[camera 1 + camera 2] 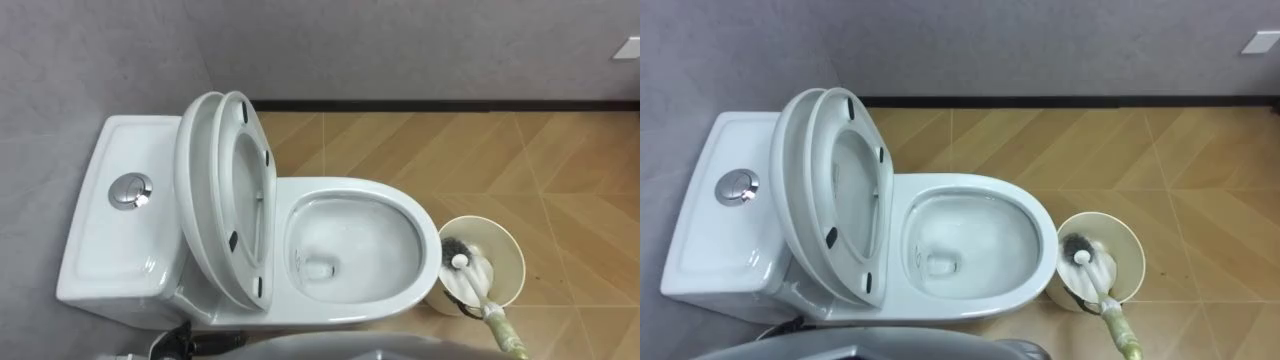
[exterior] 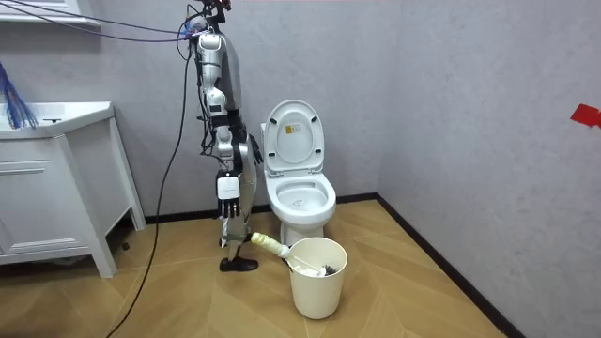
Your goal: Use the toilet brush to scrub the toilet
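Observation:
The white toilet lies before me, tank to my left, with lid and seat raised and the bowl open with a little water in it. To my right, close against the bowl's front, stands a cream bucket. The toilet brush rests head down in it, and its pale handle leans out toward me. In the room view I stand upright beside the toilet, with the bucket at my feet. My right hand hangs at my side.
A grey wall with a dark skirting board runs behind the toilet. The floor is wood parquet. A white cabinet stands behind me on the room view's left.

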### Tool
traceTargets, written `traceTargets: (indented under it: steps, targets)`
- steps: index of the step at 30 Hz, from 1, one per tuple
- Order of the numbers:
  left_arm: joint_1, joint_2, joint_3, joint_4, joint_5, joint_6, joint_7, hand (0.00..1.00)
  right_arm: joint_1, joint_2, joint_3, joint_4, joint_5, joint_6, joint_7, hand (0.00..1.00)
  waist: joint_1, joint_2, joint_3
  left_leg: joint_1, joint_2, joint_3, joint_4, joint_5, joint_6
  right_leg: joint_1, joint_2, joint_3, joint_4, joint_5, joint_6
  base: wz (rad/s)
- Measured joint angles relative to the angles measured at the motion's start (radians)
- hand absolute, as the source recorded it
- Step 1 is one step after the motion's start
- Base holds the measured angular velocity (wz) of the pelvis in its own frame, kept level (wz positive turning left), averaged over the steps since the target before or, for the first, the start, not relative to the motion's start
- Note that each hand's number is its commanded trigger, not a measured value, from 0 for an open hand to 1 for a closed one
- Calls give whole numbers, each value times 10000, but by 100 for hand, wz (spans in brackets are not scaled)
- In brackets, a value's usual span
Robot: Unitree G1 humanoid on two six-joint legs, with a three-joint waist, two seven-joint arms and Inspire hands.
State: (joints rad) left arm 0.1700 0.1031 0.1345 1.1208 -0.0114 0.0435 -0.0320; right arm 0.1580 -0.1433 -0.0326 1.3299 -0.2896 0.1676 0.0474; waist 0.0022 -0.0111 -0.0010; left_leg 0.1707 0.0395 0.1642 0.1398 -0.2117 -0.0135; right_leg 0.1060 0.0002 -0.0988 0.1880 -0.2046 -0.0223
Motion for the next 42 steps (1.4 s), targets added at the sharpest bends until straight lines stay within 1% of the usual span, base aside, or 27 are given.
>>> traceTargets:
  steps: [4,6,14,19,21,22,24,26,27,28,30,32,33,37,40,42]
  targets:
    - [0,-1,5,0,0,2,-2,0,-22,10,-2,1,-146,48,3,0,2,-11,-3,0,0,-1,1,0,0,0,-1,5,-2,0,0,0]
    - [-4,-3,4,-4,0,2,1,0,-62,10,-9,-10,-223,55,7,0,5,22,18,-2,0,-6,3,0,0,-7,-2,20,1,-1,-1,0]
    - [-36,5,-19,-13,-1,6,12,0,-203,20,-13,-140,-197,49,-23,0,2,22,22,-41,2,1,47,-1,0,-19,-63,8,2,0,-1,0]
    - [-15,4,-23,-15,0,6,24,0,-210,19,-179,-533,-185,-99,-459,0,6,46,25,-48,-1,-1,46,-2,-1,-23,-6,12,-13,0,0,0]
    - [-17,3,-48,-32,1,5,60,0,-164,19,-294,-823,-149,-269,-810,0,6,71,22,-68,-1,2,47,-3,-2,-36,-2,9,-22,0,0,0]
    - [-25,3,-48,-34,1,4,76,0,-152,19,-308,-929,-117,-282,-886,0,3,78,21,-85,-1,2,47,-3,-2,-46,-2,9,-23,0,0,0]
    - [-26,-2,-80,-34,3,0,191,0,-152,20,-313,-1182,101,-470,-1270,0,12,124,9,-112,0,8,47,-3,-2,-84,2,16,-22,1,-2,0]
    - [-107,1,-191,-35,3,-5,265,0,-184,20,-318,-1515,221,-502,-1612,0,23,144,-6,-153,0,-7,48,-3,-2,-126,1,30,-14,4,-1,0]
    - [-128,0,-211,-34,11,-6,288,0,-195,20,-319,-1769,375,-644,-1856,0,32,172,-23,-207,0,-13,61,-3,-2,-187,3,24,-10,11,-4,0]
    - [-140,1,-213,-34,12,-19,291,0,-222,20,-317,-1857,543,-758,-1980,0,42,171,-23,-217,4,-13,70,-2,-2,-197,8,24,-19,24,-7,0]
    - [-143,2,-213,-30,12,-59,298,0,-317,26,-319,-2093,1037,-1242,-2429,0,47,181,-31,-230,6,-12,92,-2,-2,-200,7,24,-36,31,-10,0]
    - [-132,10,-215,-29,12,-106,305,0,-470,26,-319,-2089,1300,-1497,-2707,0,60,185,-30,-235,6,-25,93,-2,-2,-200,7,24,-48,31,-10,0]
    - [-100,23,-214,-29,11,-169,320,0,-570,27,-319,-2089,1420,-1603,-2866,0,55,171,-33,-244,5,-32,93,-2,-2,-201,6,15,-61,31,-10,0]
    - [-4,57,-203,-30,6,-440,465,0,-802,20,-322,-2094,1523,-1797,-3278,0,83,82,-34,-348,4,-41,134,-2,-2,-272,-2,-1,-41,31,-10,0]
    - [14,193,-229,-29,8,-564,494,0,-945,-22,-321,-2183,1706,-2016,-3633,0,60,20,-30,-551,5,-60,175,-2,-2,-409,-1,-74,-12,68,-19,5]
    - [41,384,-364,-24,13,-632,657,0,-961,-69,-322,-2285,1890,-2116,-3879,0,81,-22,-10,-615,4,-68,215,-2,-2,-428,-10,-138,-31,73,-19,5]
